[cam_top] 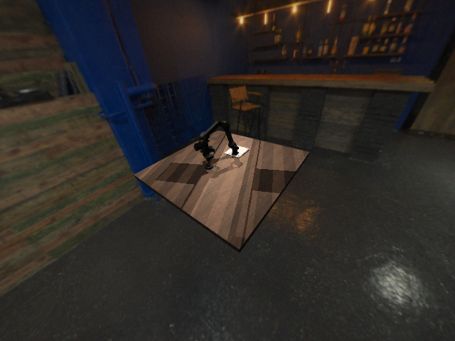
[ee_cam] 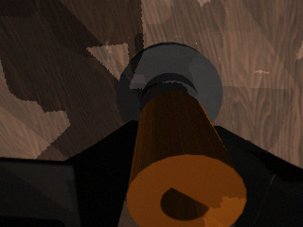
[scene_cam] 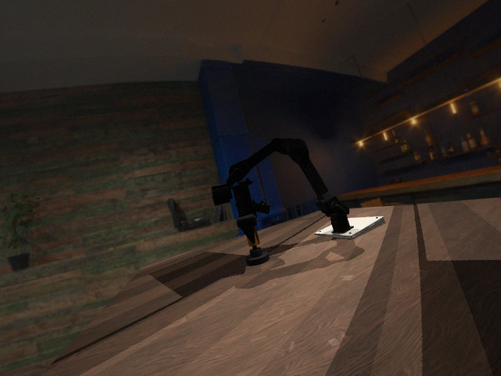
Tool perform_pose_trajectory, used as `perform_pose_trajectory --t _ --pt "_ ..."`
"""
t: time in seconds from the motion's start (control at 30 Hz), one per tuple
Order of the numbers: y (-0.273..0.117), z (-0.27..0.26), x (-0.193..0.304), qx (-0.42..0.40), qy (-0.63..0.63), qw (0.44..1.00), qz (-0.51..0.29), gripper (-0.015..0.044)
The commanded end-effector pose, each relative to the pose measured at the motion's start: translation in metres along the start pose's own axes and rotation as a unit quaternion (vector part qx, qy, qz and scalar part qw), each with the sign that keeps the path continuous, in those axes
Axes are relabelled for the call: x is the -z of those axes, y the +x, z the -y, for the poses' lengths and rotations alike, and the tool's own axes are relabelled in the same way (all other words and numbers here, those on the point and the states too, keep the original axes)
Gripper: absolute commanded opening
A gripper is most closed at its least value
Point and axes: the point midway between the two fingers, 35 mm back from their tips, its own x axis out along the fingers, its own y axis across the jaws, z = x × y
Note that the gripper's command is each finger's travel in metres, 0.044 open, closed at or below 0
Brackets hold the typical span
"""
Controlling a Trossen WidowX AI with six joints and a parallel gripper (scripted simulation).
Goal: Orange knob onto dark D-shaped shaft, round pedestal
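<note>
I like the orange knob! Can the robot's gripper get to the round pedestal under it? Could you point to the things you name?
Probably not with its fingers: the gripper (scene_cam: 253, 241) is shut on the orange knob (scene_cam: 256, 238) (ee_cam: 187, 177), which stands between it and the round pedestal (cam_top: 208, 166) (scene_cam: 257, 258) (ee_cam: 170, 59). Letting go first might help.

Black robot arm on white plate

The arm (cam_top: 212, 131) (scene_cam: 309, 168) is matte black, with slim links and bulky joints; its white, flat base plate (cam_top: 244, 150) (scene_cam: 370, 222) carries small dark dots, one near two o'clock.
</note>
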Motion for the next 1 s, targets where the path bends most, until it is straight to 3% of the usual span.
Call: perform_pose_trajectory --t 0.0,0.2,0.47,0.73,0.97 --pt "-0.0031 0.0006 0.0008 0.002 -0.002 1.000 -0.001 0.0000" --pt "-0.0050 0.0007 0.0015 0.002 0.041 0.999 -0.001 0.0000" --pt "-0.0056 0.0011 0.0035 0.002 0.290 0.957 0.000 0.0000" --pt "-0.0044 0.0021 0.0063 0.002 0.525 0.851 0.000 0.0000" --pt "-0.0041 0.0027 0.0069 0.002 0.708 0.706 0.001 0.0000"
